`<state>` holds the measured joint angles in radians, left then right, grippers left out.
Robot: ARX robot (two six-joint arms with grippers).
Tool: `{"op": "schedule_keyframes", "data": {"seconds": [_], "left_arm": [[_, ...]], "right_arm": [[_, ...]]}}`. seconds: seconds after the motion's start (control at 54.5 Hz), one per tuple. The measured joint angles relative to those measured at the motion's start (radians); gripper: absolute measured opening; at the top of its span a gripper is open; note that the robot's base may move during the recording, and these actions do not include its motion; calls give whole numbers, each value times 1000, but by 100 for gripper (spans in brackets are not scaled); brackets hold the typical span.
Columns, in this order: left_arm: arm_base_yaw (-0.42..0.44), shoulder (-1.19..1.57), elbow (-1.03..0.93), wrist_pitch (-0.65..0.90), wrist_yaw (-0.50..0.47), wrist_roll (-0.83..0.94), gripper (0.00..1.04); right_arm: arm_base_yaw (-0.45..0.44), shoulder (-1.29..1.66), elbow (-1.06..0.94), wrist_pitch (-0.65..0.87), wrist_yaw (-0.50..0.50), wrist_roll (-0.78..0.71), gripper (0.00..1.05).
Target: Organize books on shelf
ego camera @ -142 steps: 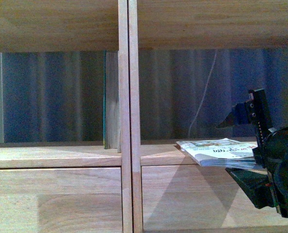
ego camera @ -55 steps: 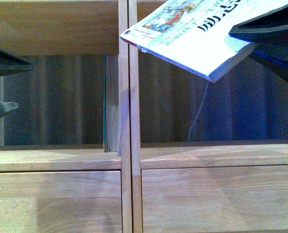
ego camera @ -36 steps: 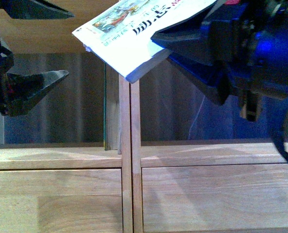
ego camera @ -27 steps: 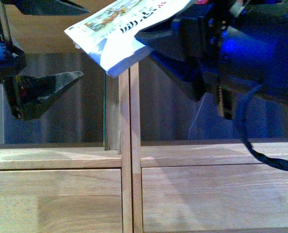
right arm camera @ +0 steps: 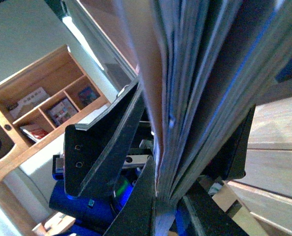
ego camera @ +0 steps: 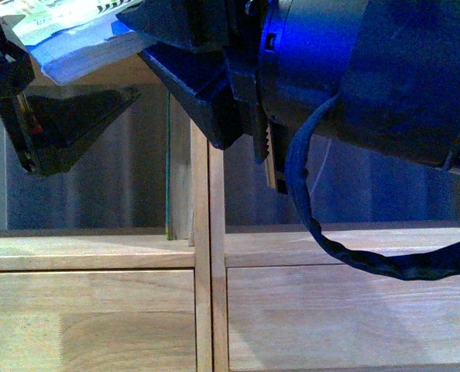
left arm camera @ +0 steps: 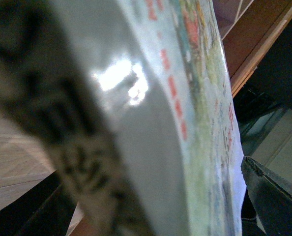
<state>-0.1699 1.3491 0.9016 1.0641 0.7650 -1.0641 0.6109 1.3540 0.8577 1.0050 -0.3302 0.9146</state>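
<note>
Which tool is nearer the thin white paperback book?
Right. The right tool clamps the thin white paperback book; the left tool sits open around it, unclamped.

You're looking at a white book point(ego camera: 67, 46); up close its cover point(left arm camera: 185, 123) shows a greenish-yellow picture, red characters and blurred dark lettering. The shelf point(ego camera: 90, 310) is light wood with a jointed-plank grain. The right gripper point(ego camera: 141, 37) is black with a blue-tinted body, and its cable point(ego camera: 369, 260) is black and ribbed.
</note>
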Motion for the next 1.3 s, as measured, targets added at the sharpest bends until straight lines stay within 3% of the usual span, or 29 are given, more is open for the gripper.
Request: {"op": "schedule_keyframes", "data": {"seconds": [0.11,0.458,0.825,1.027,1.21,1.302], "left_arm": [[0,-14,-13,28,14,-6,96],[0,-25,-35,51,-6,-6,53],[21,-48,-43,25,2,8,10],[91,-45,-24,-7,-11,36,7],[193,-44,30,-52,-24,104,7],[222,-44,58,-110,-24,172,7]], "right_arm": [[-2,0,-18,22,-7,51,7],[-6,0,-35,90,-52,171,7],[-10,-28,-75,95,-84,197,51],[-62,-111,-142,19,-153,153,75],[-192,-265,-226,-162,-249,-13,99],[-279,-336,-269,-265,-295,-111,97]]}}
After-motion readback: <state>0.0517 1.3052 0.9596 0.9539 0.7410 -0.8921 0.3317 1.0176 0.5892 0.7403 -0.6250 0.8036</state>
